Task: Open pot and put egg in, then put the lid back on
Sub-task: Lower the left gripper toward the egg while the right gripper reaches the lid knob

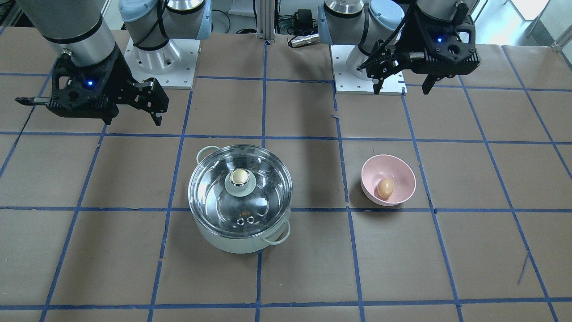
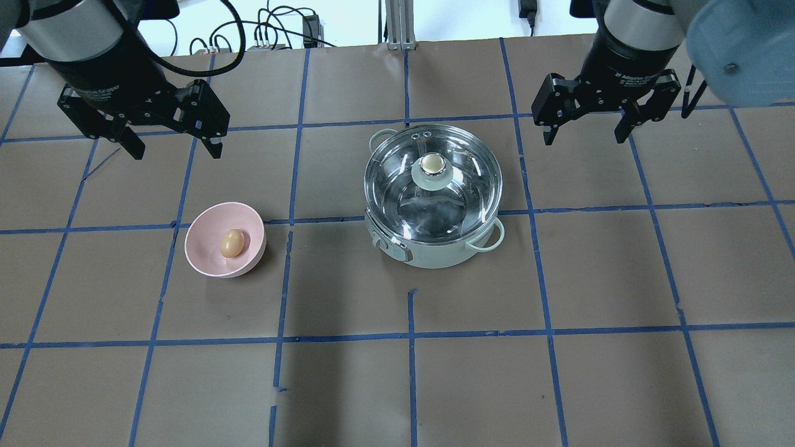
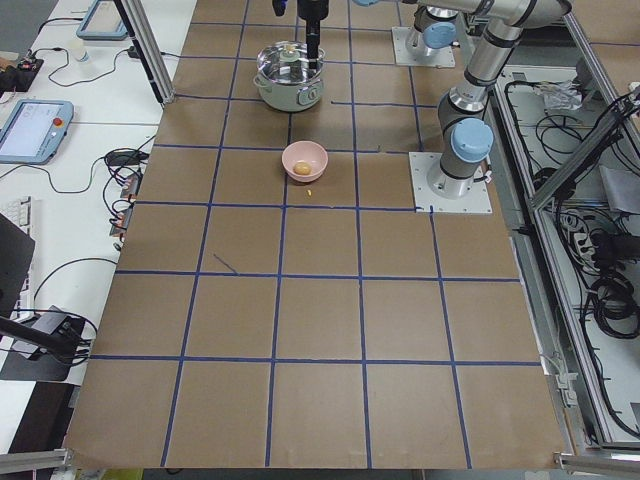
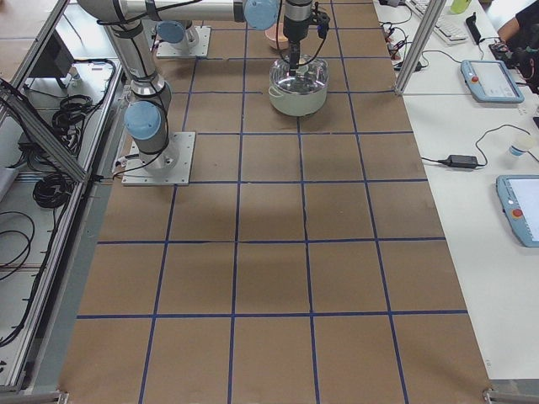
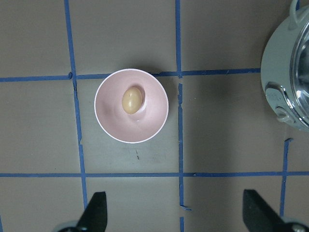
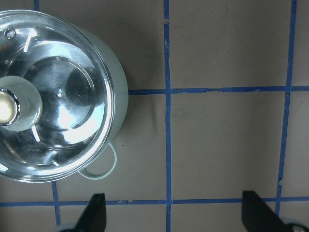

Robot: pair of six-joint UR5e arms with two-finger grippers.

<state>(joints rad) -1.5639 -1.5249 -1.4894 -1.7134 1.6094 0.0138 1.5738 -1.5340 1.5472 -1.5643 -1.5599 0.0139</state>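
The mint-green pot [image 2: 435, 251] stands mid-table with the glass lid [image 2: 463, 186] seated on it, gold knob [image 2: 431, 164] on top. It also shows in the front view [image 1: 241, 241] and the right wrist view [image 6: 118, 82]. The brown egg [image 2: 232, 243] lies in the pink bowl [image 2: 205, 230], also seen in the left wrist view [image 5: 131, 100]. My left gripper [image 2: 177, 149] is open and empty, raised behind the bowl. My right gripper [image 2: 584, 138] is open and empty, raised to the pot's far right.
The table is brown paper with a blue tape grid. The two arm base plates [image 1: 161, 62] [image 1: 357, 67] sit at the robot's edge. A bench with tablets [image 4: 484, 80] and cables runs along the table side opposite the arm bases.
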